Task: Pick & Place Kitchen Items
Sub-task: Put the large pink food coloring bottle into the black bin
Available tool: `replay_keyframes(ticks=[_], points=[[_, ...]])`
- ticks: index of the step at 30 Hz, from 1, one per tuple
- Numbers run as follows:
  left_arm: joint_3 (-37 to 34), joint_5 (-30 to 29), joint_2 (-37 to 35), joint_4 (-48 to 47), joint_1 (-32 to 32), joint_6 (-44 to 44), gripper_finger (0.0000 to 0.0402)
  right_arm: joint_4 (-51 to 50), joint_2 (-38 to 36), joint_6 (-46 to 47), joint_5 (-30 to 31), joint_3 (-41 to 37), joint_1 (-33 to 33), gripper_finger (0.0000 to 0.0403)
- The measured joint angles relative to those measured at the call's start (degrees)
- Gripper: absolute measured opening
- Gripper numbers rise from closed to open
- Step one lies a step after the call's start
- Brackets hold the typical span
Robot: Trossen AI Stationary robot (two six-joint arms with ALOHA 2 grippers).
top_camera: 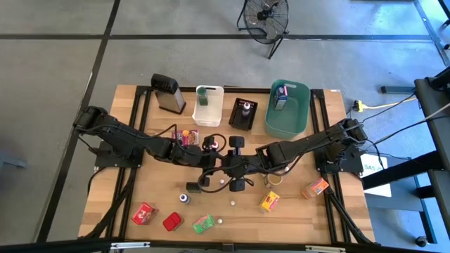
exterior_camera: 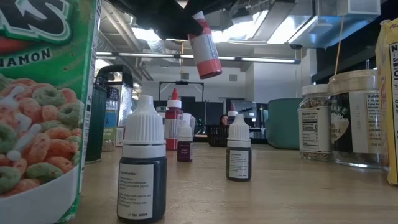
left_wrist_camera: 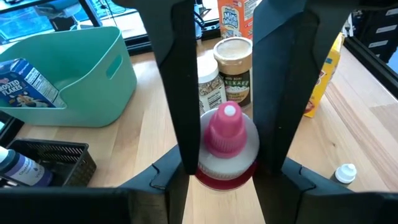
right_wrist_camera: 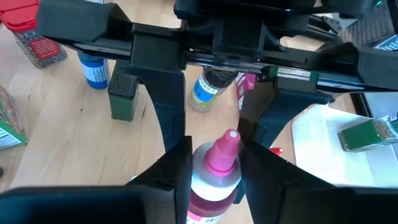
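Observation:
A small bottle (left_wrist_camera: 227, 140) with a pink pointed cap, white shoulder and red label hangs in the air over the table's middle. In the low view the bottle (exterior_camera: 205, 46) hangs tilted, its cap end hidden among the dark fingers. My left gripper (top_camera: 216, 160) comes from the table's left and my right gripper (top_camera: 225, 163) from the right. They meet at the bottle, the left shut on it, the right still closing. In the left wrist view my left gripper (left_wrist_camera: 227, 124) has it between its fingers, as does my right gripper (right_wrist_camera: 214, 155) in the right wrist view. My left gripper pinches the bottle's body just below the white shoulder (left_wrist_camera: 204, 152) between its two fingers, slanting down from the table's left. The bottle is lifted clear, cap up and tilted. My right gripper has the bottle's body (right_wrist_camera: 200, 177) between its two fingers, below the pink cap, slanting down from the table's right. Its fingers overlap the left gripper's fingers (right_wrist_camera: 171, 112), so the exact place of contact is partly hidden.
At the back stand a grater (top_camera: 167, 93), a white bin (top_camera: 209, 105), a black basket (top_camera: 243, 112) and a teal bin (top_camera: 288, 109). Red (top_camera: 144, 213), green (top_camera: 203, 223), yellow (top_camera: 270, 202) and orange (top_camera: 315, 188) packets lie near the front. Dropper bottles (exterior_camera: 142, 168) and jars (left_wrist_camera: 233, 68) stand beneath.

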Motion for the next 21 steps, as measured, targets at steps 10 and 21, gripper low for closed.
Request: replay_keyframes(ticks=[10,21], points=[[0.0,-0.6,0.0,-0.2,0.0,0.3,0.0146,0.1,0.0,0.4,0.1,0.1,0.0,0.0089],[0.0,-0.4,0.1,-0.6,0.0,0.6,0.0146,-0.2,0.0,0.2,0.0,0.2,0.0,0.0052]])
